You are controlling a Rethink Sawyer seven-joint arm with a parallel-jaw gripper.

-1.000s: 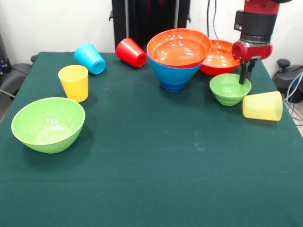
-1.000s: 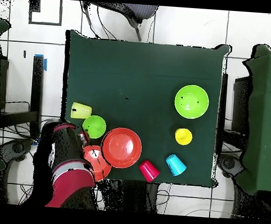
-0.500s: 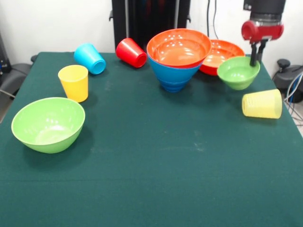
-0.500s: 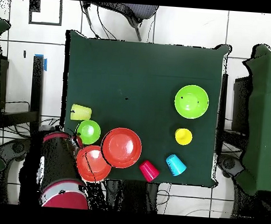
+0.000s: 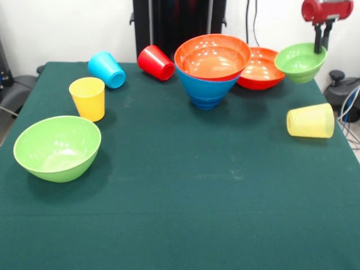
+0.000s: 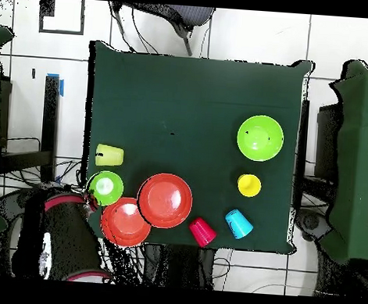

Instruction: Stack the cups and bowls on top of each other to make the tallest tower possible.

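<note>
My gripper [image 5: 320, 47] hangs at the top right, shut on the rim of the small green bowl [image 5: 300, 61], which it holds in the air, above the table and apart from everything else. In the overhead view this bowl [image 6: 105, 187] shows beside the arm. The tower [image 5: 212, 58] is an orange-red bowl nested in a big blue bowl [image 5: 206, 90]. A second orange-red bowl [image 5: 262, 68] sits just behind it. The big green bowl [image 5: 57, 147] rests at the near left. An upright yellow cup [image 5: 88, 98], a light blue cup [image 5: 107, 70] and a red cup [image 5: 156, 62] are spread at the back left.
A ribbed pale yellow cup [image 5: 311, 121] lies on its side near the table's right edge, below the held bowl. The light blue and red cups also lie on their sides. The green cloth [image 5: 185, 191] covers the table. The arm [image 6: 59, 240] fills the overhead view's bottom left corner.
The gripper has risen and moved right with the small green bowl, lifting it off the table from beside the pale yellow cup.
</note>
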